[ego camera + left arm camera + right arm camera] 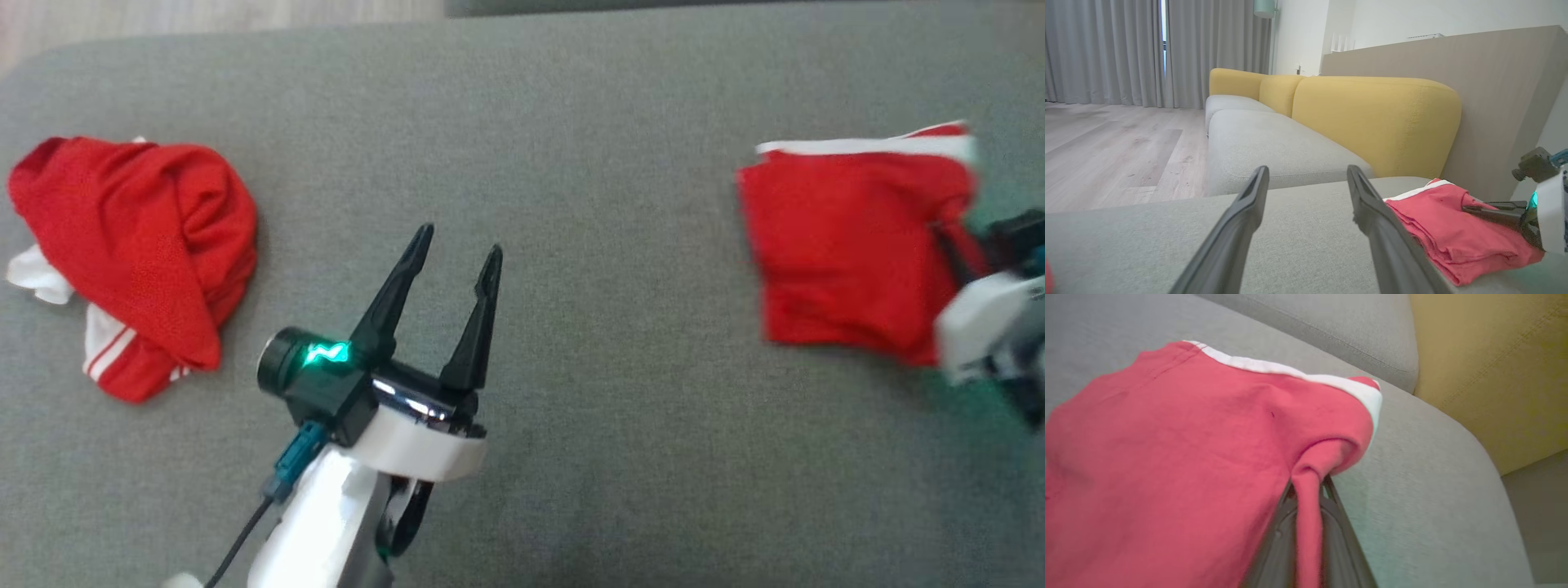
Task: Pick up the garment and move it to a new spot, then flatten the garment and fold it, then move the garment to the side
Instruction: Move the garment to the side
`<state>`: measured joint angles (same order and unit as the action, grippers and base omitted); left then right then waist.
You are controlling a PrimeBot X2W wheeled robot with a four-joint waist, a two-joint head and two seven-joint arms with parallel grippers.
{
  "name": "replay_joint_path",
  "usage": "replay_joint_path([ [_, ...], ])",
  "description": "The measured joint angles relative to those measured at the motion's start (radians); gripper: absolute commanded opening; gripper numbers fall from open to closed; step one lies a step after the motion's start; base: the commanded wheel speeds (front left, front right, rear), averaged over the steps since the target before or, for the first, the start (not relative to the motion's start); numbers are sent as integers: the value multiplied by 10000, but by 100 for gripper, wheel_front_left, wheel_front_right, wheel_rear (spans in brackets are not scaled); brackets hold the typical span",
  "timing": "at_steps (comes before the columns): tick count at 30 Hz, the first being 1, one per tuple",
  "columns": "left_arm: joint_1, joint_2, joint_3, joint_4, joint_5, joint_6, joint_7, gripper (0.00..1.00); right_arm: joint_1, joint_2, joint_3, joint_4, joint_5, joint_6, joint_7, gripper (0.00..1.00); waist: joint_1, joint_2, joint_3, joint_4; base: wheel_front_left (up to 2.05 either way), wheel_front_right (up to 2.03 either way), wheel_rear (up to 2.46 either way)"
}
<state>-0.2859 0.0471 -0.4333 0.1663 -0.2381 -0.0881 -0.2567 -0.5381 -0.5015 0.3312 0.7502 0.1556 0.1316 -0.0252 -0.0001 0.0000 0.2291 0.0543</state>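
You see grey curtains (1106, 49) above a pale wood floor (1106, 143), and a grey sofa (1274, 143) with yellow backrests (1372, 118), white wall (1306, 32) behind.

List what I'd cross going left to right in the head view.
crumpled garment → left gripper, open over the bare cushion → folded garment → right gripper, shut on that garment's right edge.
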Motion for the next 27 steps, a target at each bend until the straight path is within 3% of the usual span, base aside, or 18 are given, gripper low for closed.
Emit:
replay_joint_path([
  [7,-719,-4,-276,-199,-8,0,0,100,-716,-1858,414,153,378,0,255,0,2,0,700,65,0,0,0],
  [10,-936,-4,-385,-215,-104,-2,0,100,-1055,-2374,255,449,380,0,445,0,2,0,1034,191,0,0,0],
  [15,-1039,-4,-449,-219,-104,-2,0,100,-1346,-2757,-481,1174,104,0,516,0,2,0,1421,460,0,0,0],
  [20,-1067,-6,-439,-215,-104,-2,0,100,-1530,-2736,-1250,1674,-399,0,224,0,3,0,1597,595,0,0,0],
  [21,-1077,-4,-426,-207,-104,-2,0,100,-1552,-2702,-1390,1722,-499,0,134,67,3,0,1601,592,0,0,0],
  [22,-1092,-4,-412,-199,-104,-2,0,100,-1554,-2660,-1501,1733,-627,0,27,100,2,0,1596,587,0,0,0],
  [27,-1134,-4,-219,-69,-102,-6,0,100,-1643,-2115,-2079,1820,-1081,0,-439,100,2,0,1391,505,0,0,0],
])
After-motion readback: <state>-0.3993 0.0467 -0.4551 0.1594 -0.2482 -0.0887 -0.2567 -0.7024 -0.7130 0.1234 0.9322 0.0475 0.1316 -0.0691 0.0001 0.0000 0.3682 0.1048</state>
